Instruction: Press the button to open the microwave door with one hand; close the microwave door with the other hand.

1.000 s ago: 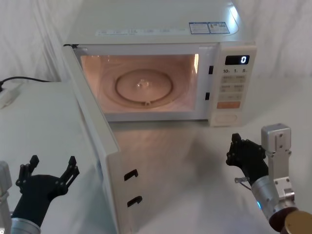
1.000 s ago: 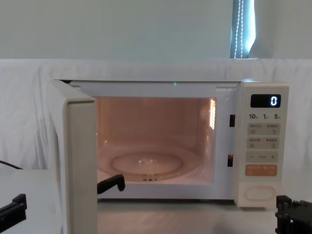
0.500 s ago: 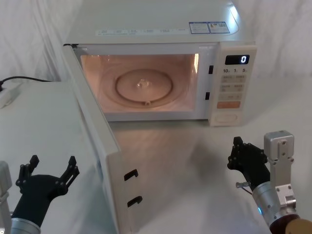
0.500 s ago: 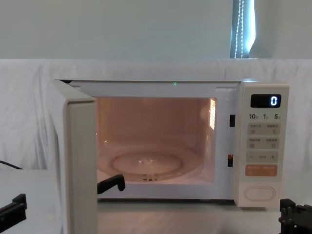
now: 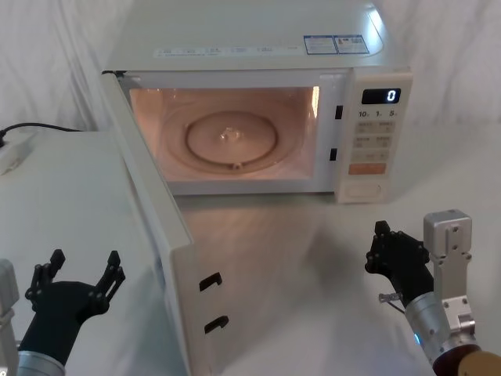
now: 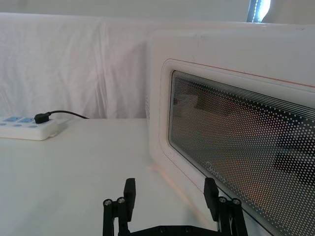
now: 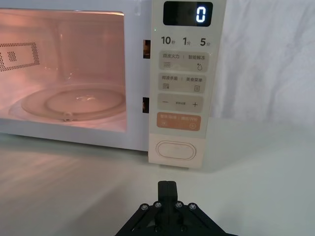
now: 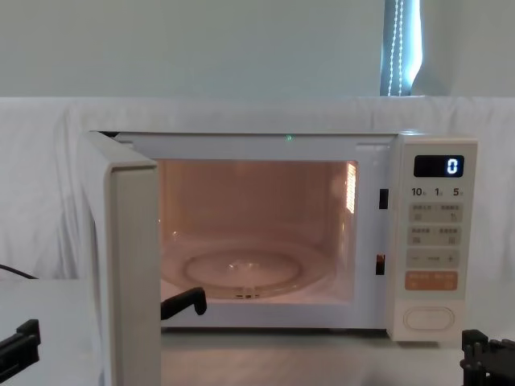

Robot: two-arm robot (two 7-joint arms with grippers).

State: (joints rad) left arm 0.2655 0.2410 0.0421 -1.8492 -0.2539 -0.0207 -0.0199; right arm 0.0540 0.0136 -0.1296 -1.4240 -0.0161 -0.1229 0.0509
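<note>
My head camera looks steeply down on the microwave door (image 5: 156, 235), the chest one faces the lit cavity level from table height, while both wrist cameras sit low and close, right one sharing the button (image 7: 175, 150) with chest.

The scene was bright and evenly lit; warm orange light glowed inside the microwave cavity (image 5: 235, 137) and spilled softly onto the counter (image 5: 258, 227) below.
</note>
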